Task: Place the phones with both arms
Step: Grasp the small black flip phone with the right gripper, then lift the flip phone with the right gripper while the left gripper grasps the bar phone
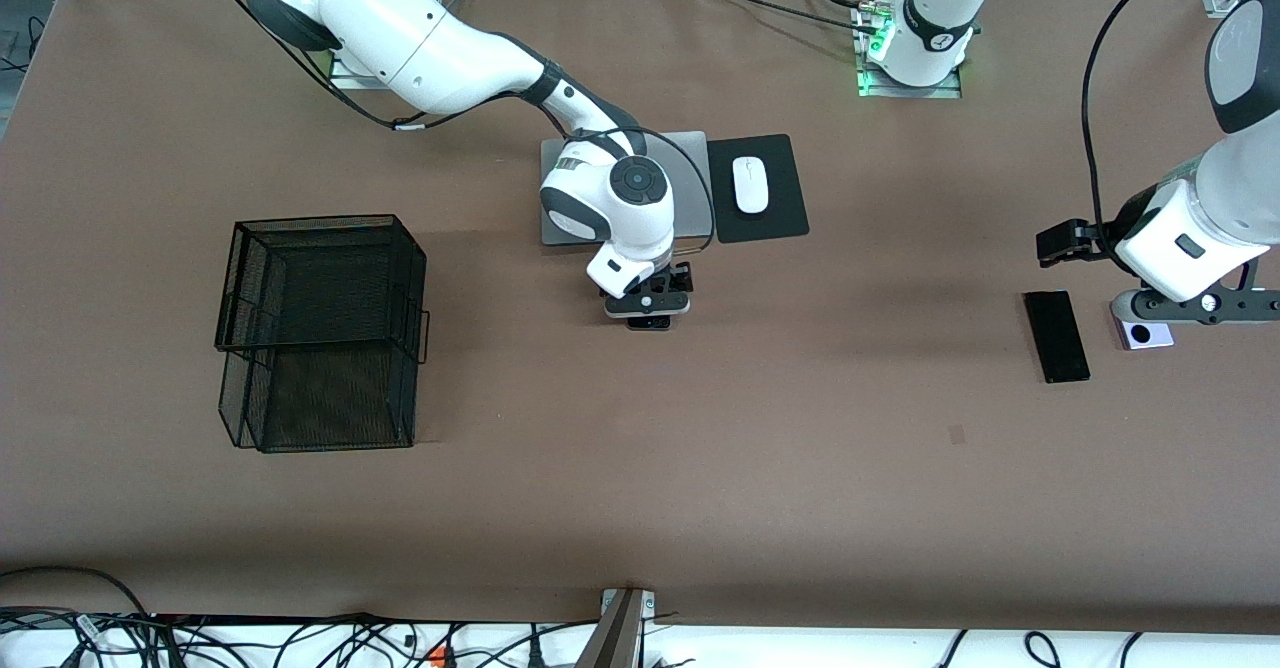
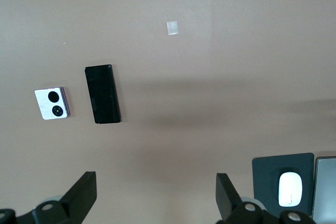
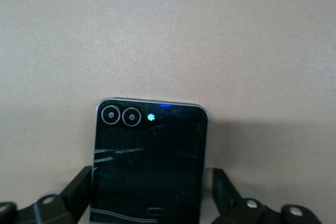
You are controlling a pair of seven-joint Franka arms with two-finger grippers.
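The small black folded phone (image 3: 149,156) lies flat on the brown table. My right gripper (image 3: 149,182) is low over it and open, one finger on each side, with a narrow gap at one side. In the front view only a sliver of this phone (image 1: 650,325) shows under the right gripper (image 1: 648,310), nearer to the camera than the laptop. The long slim black slab (image 1: 1056,336) (image 2: 102,94) and the lavender-white phone (image 1: 1146,334) (image 2: 52,103) lie side by side toward the left arm's end. My left gripper (image 1: 1195,306) (image 2: 156,182) hangs open and empty over the table beside the lavender phone.
A black wire basket (image 1: 320,333) stands toward the right arm's end. A silver laptop (image 1: 690,163) lies under the right arm, beside a white mouse (image 1: 750,184) on a black pad (image 1: 775,218). A small tape mark (image 1: 956,435) is on the table.
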